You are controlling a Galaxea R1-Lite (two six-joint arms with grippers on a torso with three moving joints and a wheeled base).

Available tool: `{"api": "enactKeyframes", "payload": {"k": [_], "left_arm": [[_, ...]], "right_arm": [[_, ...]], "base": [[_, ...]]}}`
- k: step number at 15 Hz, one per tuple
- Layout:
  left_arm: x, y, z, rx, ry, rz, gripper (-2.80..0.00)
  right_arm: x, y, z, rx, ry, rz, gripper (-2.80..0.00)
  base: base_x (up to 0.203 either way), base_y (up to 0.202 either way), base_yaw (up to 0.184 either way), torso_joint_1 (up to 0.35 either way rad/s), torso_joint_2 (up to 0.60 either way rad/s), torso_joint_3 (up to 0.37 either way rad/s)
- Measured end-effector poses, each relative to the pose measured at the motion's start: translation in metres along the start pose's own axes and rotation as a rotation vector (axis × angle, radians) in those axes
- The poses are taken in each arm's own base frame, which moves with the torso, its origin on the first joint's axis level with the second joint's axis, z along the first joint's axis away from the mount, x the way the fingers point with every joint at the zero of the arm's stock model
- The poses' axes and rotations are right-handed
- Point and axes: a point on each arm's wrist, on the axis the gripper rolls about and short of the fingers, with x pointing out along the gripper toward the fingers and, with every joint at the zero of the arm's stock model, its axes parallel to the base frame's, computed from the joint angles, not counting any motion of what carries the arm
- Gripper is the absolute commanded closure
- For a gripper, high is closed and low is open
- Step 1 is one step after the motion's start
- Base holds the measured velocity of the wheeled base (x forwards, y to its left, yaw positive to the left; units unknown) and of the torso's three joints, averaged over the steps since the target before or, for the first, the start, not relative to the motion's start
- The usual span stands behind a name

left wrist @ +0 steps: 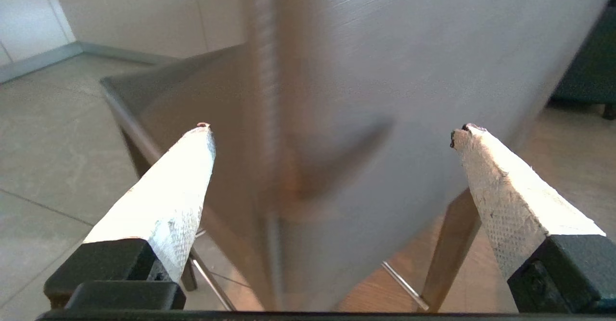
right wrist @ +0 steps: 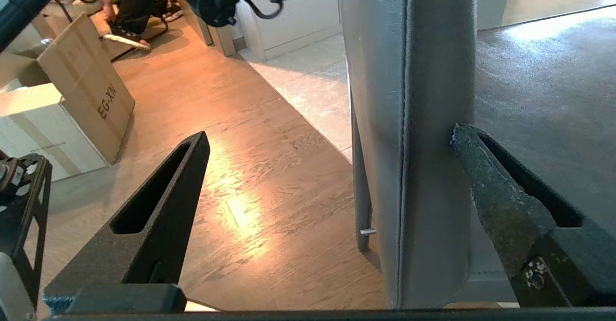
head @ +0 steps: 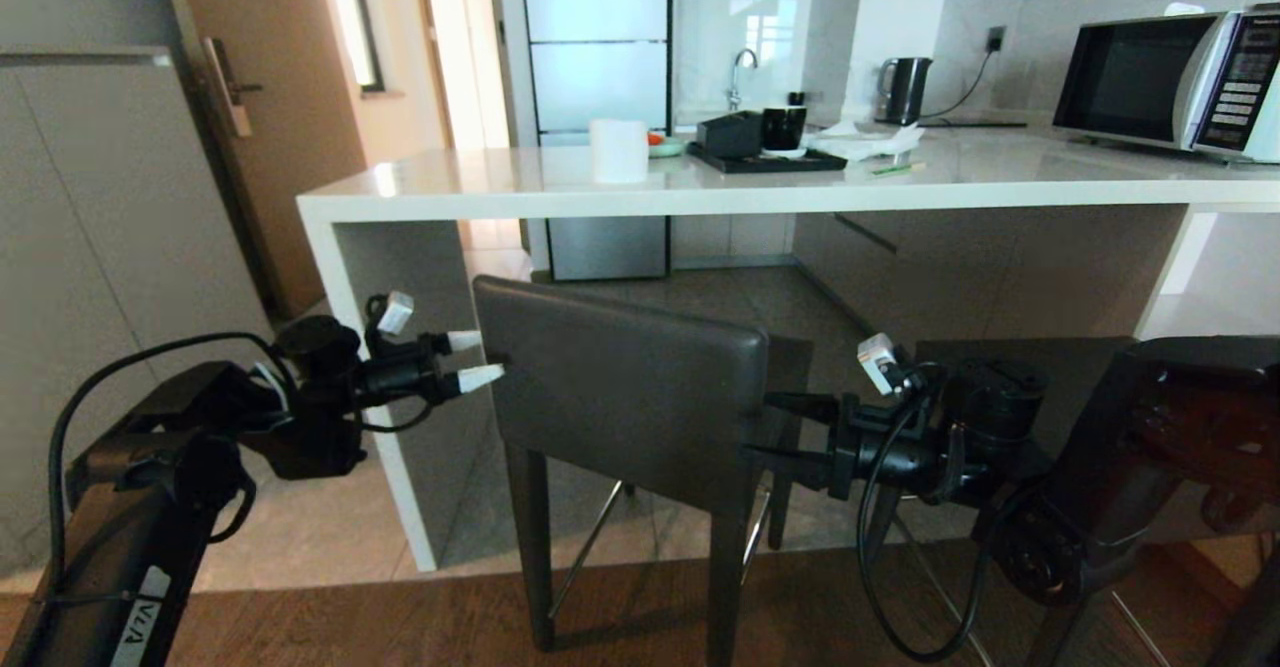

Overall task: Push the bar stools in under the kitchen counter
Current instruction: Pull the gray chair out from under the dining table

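Presently, the nearer bar stool (head: 625, 387) is found before the bench (head: 760, 192), its backrest flanked by both hands. The left hand (head: 470, 360) stands open (fingers spread); the right hand (head: 790, 432) straddles the backrest edge, open too.

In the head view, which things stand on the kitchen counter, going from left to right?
On the kitchen counter: white paper roll → black tray carrying a black box and a black cup → black kettle → microwave.
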Motion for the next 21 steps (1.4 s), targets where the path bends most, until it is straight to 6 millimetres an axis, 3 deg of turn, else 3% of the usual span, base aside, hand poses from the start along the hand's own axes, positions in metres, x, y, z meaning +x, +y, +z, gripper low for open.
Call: {"api": "enactKeyframes", "payload": {"k": [2,6,10,17,21], "left_arm": [[0.013,-0.003,-0.007,-0.001,0.004,-0.038,-2.80],[0.011,-0.020,-0.018,-0.012,0.014,-0.066,-2.80],[0.000,-0.064,-0.029,-0.118,0.071,-0.160,-2.80],[-0.014,-0.139,0.002,-0.211,0.119,-0.205,-2.80],[-0.027,-0.182,0.005,-0.219,0.143,-0.234,-2.80]], "right_arm": [[0.001,0.000,-0.002,0.005,0.003,-0.009,-2.80],[0.005,-0.003,-0.005,0.005,0.002,-0.021,-2.80],[0.012,-0.003,-0.009,0.005,0.002,-0.019,-2.80],[0.019,0.001,-0.010,-0.003,-0.004,-0.030,-2.80],[0.016,0.012,-0.014,0.017,0.018,-0.021,-2.80]], "base": [[0.000,0.000,0.000,0.000,0.00,0.000],[0.000,0.000,0.000,0.000,0.00,0.000],[0.000,0.000,0.000,0.000,0.00,0.000],[0.000,0.000,0.000,0.000,0.00,0.000],[0.000,0.000,0.000,0.000,0.00,0.000]]}}
